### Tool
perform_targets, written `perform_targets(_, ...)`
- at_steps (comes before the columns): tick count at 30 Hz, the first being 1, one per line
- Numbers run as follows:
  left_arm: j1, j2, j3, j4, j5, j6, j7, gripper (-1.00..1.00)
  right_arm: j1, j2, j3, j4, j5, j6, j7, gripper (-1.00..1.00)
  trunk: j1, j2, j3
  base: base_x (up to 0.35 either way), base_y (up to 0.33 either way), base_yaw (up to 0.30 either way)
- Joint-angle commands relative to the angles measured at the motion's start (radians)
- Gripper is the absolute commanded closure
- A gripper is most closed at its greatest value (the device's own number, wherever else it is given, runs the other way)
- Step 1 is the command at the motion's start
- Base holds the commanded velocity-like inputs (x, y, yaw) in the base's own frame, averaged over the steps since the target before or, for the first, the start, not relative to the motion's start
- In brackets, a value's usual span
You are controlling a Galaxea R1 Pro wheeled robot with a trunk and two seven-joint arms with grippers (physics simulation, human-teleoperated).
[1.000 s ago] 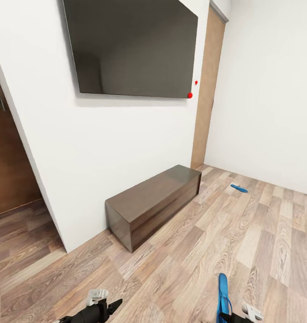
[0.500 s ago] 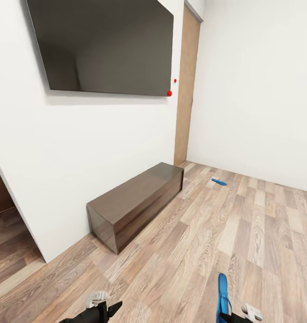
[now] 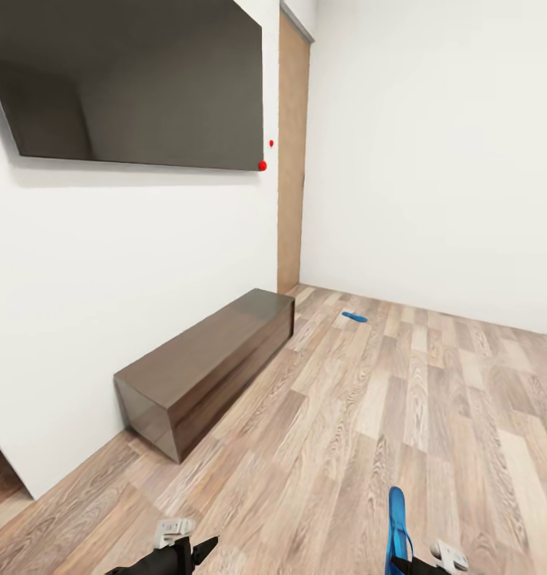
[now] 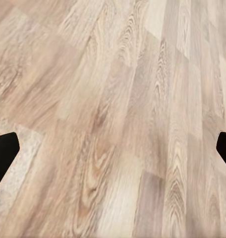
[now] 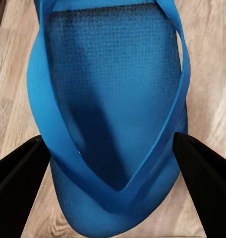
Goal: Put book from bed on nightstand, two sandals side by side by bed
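Note:
One bright blue sandal (image 3: 397, 529) stands on edge at the lower right of the head view, with my right gripper (image 3: 410, 564) shut on it. In the right wrist view this sandal (image 5: 110, 99) and its straps lie between the two dark fingers (image 5: 19, 173). The other blue sandal (image 3: 353, 317) lies flat on the plank floor far ahead, near the corner by the door. My left gripper (image 3: 195, 550) hangs low at the lower left, open, with bare floor between its fingers (image 4: 4, 153). The bed, the book and the nightstands are out of view.
A long low dark brown bench cabinet (image 3: 205, 363) stands against the white left wall under a large dark wall screen (image 3: 129, 88). A tan door (image 3: 291, 152) closes the far corner. Wood plank floor (image 3: 401, 399) stretches ahead and to the right.
The whole picture has slid left, so the camera has turned right. The bench, the screen and the far sandal keep their places in the room. Both grippers and the held sandal look unchanged.

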Motion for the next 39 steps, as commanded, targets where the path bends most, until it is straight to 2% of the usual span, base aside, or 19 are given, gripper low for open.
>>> perform_targets(1, 0.000, 0.000, 0.000, -0.001, 0.010, 0.010, -0.003, -1.00, -0.001, 0.000, -0.009, 0.000, -0.002, 0.008, 0.004, 1.00, 0.000, 0.000, -0.001, 0.000, 0.000, -0.292)
perform_targets(39, 0.000, -0.002, -0.001, -0.001, 0.010, 0.008, -0.002, -1.00, -0.001, 0.000, -0.010, 0.000, -0.002, 0.008, 0.004, 1.00, 0.000, 0.000, -0.001, 0.000, 0.000, -0.292)
